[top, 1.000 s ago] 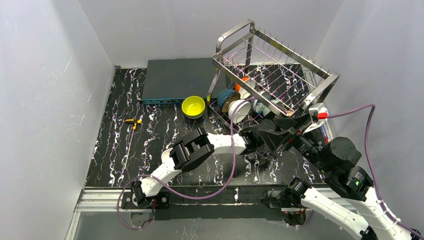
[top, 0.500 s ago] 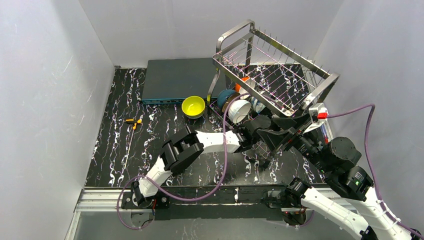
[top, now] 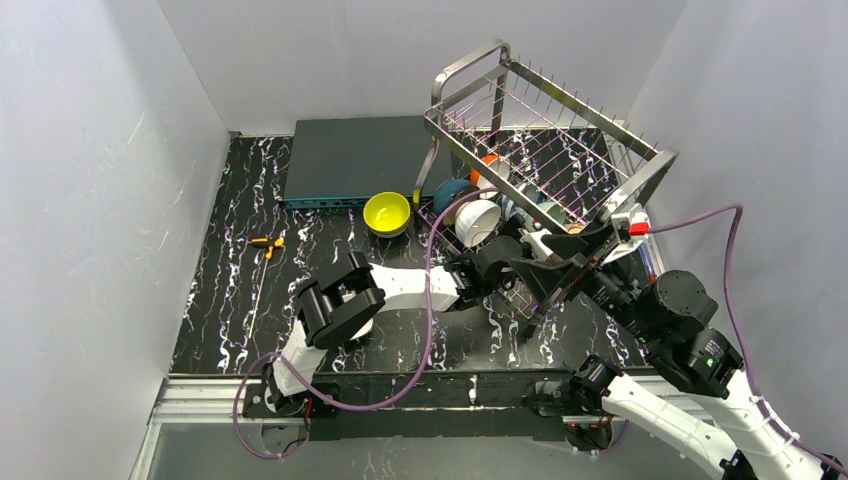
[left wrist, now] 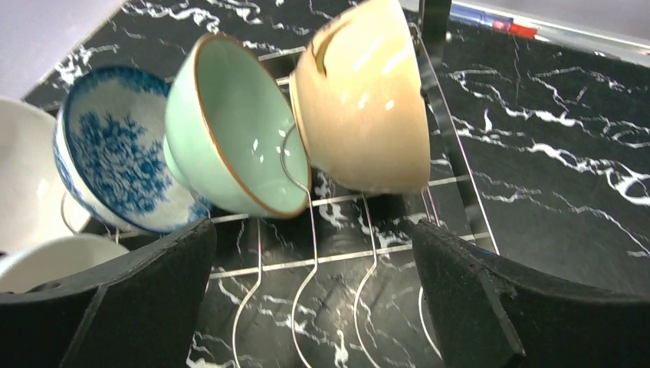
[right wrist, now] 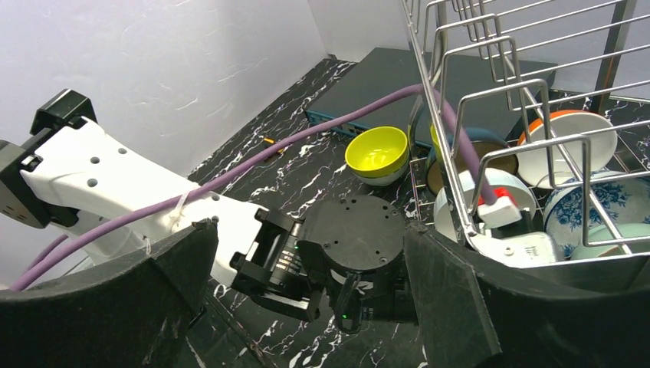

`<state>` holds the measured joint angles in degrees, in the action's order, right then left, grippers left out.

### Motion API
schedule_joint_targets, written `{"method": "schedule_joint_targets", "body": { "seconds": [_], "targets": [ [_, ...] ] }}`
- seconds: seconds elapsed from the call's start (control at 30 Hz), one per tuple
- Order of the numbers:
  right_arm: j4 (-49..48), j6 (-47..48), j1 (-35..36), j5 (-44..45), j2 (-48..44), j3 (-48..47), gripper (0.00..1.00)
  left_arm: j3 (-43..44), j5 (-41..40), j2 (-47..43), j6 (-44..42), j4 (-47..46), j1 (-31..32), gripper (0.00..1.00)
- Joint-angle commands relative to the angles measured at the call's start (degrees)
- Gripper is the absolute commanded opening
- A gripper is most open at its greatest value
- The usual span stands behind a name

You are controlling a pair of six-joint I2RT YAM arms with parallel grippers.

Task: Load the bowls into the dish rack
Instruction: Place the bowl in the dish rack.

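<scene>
Your left tool [left wrist: 313, 230] and right tool [right wrist: 310, 230]: both wide, empty. The bowls [left wrist: 238, 130] stand in the rack [top: 640, 185] just ahead of the left tool. A yellow bowl [top: 387, 213] sits off its left on the black marbled worktop [top: 240, 290]. Plain grey walls [top: 100, 150] around.

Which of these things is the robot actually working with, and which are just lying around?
Job: dish rack, tan bowl, pale green bowl, blue-patterned bowl, yellow-green bowl on the table.
Lying about: flat dark box, small yellow tool.
</scene>
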<state>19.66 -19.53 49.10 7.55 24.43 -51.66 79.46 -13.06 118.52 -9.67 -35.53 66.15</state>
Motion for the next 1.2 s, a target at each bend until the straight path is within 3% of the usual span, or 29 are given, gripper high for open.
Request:
{"method": "schedule_joint_targets", "body": {
  "seconds": [0.0, 0.37, 0.77, 1.0, 1.17],
  "targets": [
    [-3.4, -0.2, -0.2, -0.1, 0.5, -0.9, 0.99, -3.8, 0.3, -9.2, 4.8, -2.9, -0.1, 0.98],
    [-3.4, -0.5, -0.2, 0.2, 0.0, -1.0, 0.99, -12.2, 2.1, -13.4, 11.8, -4.3, -0.1, 0.97],
    [-3.6, -0.4, -0.2, 0.3, 0.2, -0.4, 0.99, -31.3, 0.1, -31.9, 14.6, -5.1, 0.0, 0.98],
    [-4.4, -0.4, -0.2, 0.0, 0.6, 0.2, 0.99, -34.8, 0.4, -42.3, 18.9, 13.8, -1.7, 0.98],
    [-4.8, -0.9, -0.2, -0.1, 1.0, 0.5, 0.99, -35.1, 10.0, -45.9, 29.4, 24.9, -9.0, 0.98]
  ]
}}
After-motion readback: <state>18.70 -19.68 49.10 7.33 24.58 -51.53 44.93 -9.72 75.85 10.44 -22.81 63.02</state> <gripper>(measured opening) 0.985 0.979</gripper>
